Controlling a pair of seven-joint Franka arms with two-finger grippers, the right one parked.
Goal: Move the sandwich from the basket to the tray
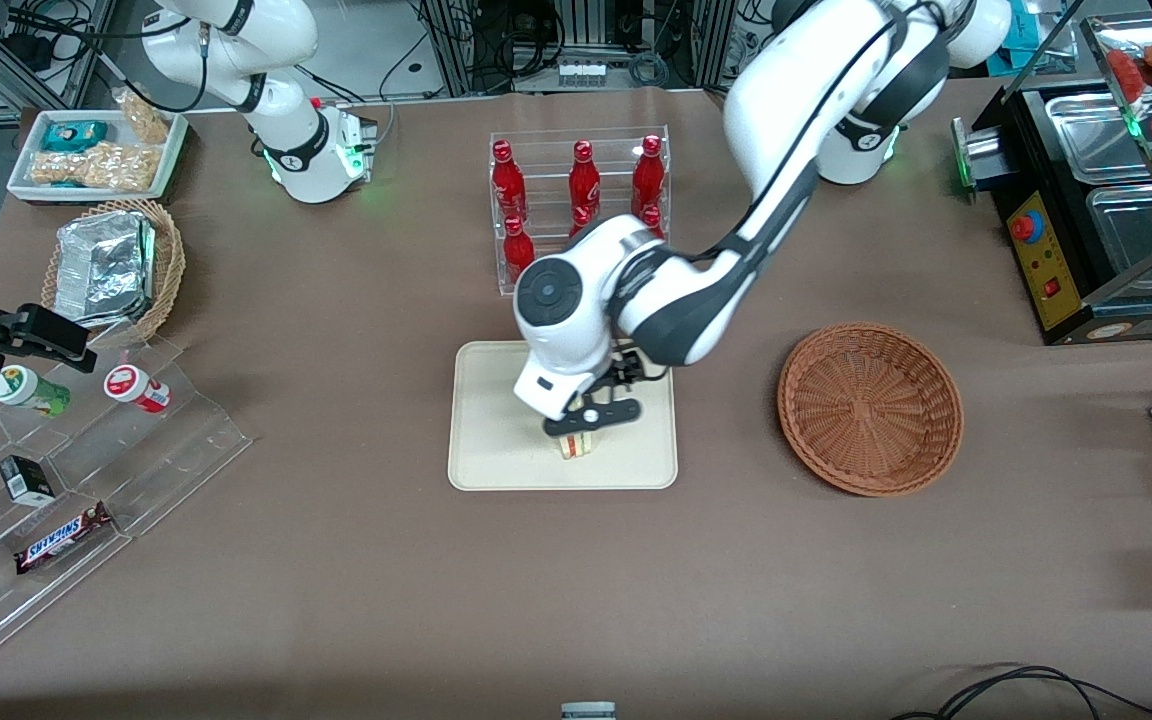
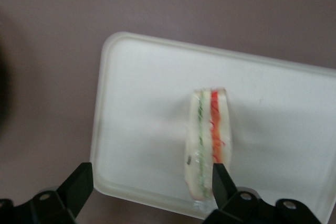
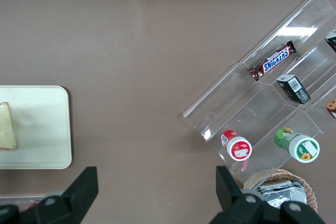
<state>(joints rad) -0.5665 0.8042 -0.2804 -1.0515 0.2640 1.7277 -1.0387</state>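
- I have the pincer low over the tray, near the tray's middle.
- On the wrist camera its fingers are spread wide, far wider than the sandwich; one fingertip sits right at the sandwich's edge and the other is well clear of it, so nothing is gripped.
- The sandwich is on the tray, standing on edge so that I see its white bread with a green stripe and an orange-red stripe facing up at the wrist camera.
- From the parked arm's wrist I catch a pale wedge of it on the tray's surface.
- The basket sits on the worktop beside the tray, toward the working arm's end, well apart from it, with nothing inside.
- A clear rack of red bottles stands farther from the front camera than the tray.
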